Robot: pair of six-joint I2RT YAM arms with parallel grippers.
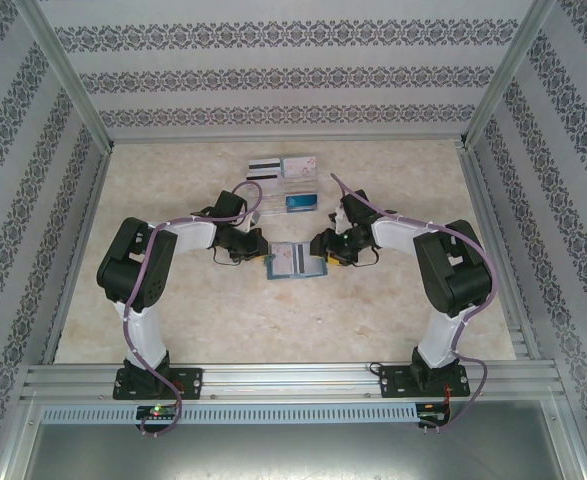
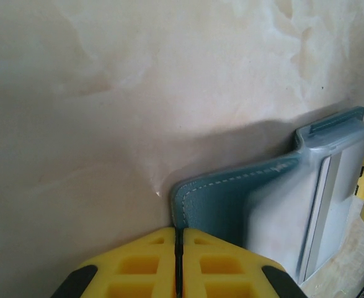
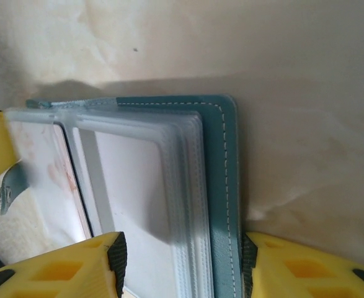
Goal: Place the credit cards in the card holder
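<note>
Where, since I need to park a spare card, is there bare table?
Bare table lies in the near strip between the card holder and the arm bases, and in both far corners beside the clear tray. It is crowded at the centre, where the left gripper and right gripper flank the holder.

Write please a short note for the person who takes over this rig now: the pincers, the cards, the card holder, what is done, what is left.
Left pincer: shut, apparently on a corner of the card holder cover.
Right pincer: jaws apart around the other cover and the clear sleeves; I cannot tell if it squeezes.
Card holder: open, between the two arms.
Cards: striped white card, pale card and blue card lie farther back, away from both pincers.
Done: holder is open; sleeves on both sides seem to hold a card.
Left: fold the card holder shut.
</note>
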